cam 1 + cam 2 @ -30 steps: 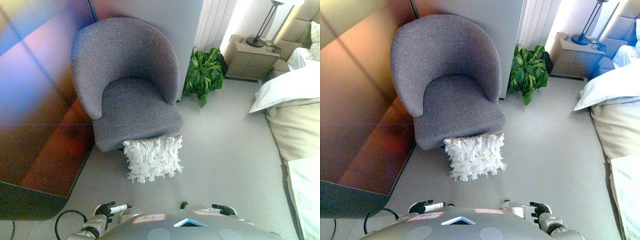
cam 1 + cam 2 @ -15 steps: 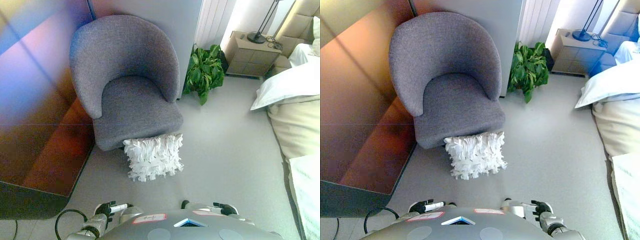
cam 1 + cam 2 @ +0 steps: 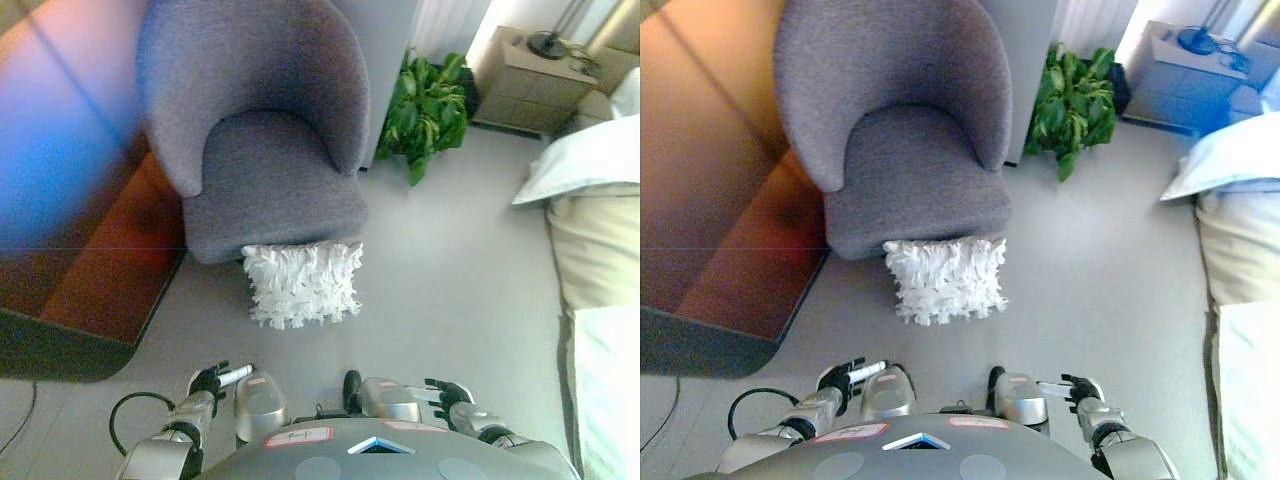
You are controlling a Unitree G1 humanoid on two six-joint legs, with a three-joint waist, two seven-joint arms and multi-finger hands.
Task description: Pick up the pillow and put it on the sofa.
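Pillow (image 3: 302,284) first: it's white and ruffly, sitting on the floor (image 3: 450,270) and leaning up against the front edge of the grey sofa (image 3: 262,140), which is really more of a tub chair with a curved back. The seat is bare, so there's room to drop it there.

Both my hands are low by the near edge of the view, well apart from the pillow. My left hand (image 3: 210,380) has its fingers loosely extended, holding nothing. My right hand (image 3: 1078,388) is the same deal, fingers relaxed and spread a bit, nothing in it.

Handling-wise I'd guess the pillow is light and squishy, with loose fabric frills all over it. It should be nothing fragile and nothing slippery, but it'll sag and deform if I pinch one corner. My plan would be one hand on each side edge, squeezing inward through the ruffles to get the stuffed body and not just the frills, then lift and set it on the seat.

Off to the right there's a potted plant (image 3: 428,100) and a bed (image 3: 600,230), neither in the way.
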